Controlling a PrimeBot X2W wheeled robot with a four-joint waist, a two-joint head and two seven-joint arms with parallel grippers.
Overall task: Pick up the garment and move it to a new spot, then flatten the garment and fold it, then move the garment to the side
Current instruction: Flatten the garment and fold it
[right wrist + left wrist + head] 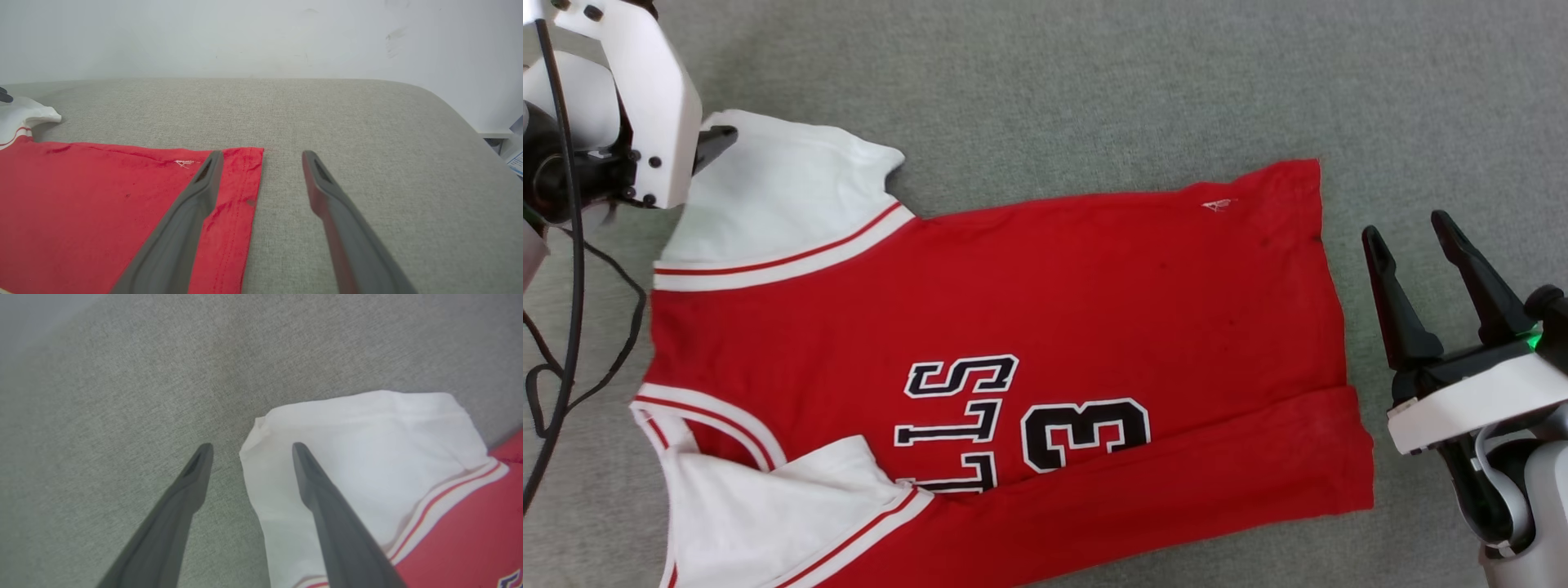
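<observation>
Grey cloth surface (1094, 82), red shirt (1094, 286) flat, folding step likely; left gripper (249, 451) open at ten o'clock sleeve (776, 196), right gripper (1407, 227) open by three o'clock hem (1327, 269); next, pinch cloth

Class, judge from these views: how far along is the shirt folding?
Done: the shirt lies flat, its near edge folded over. In hand: the left pincer, open, straddles the far sleeve's edge; the right pincer stands open by the hem. Left: remaining folds, moving it aside.
</observation>
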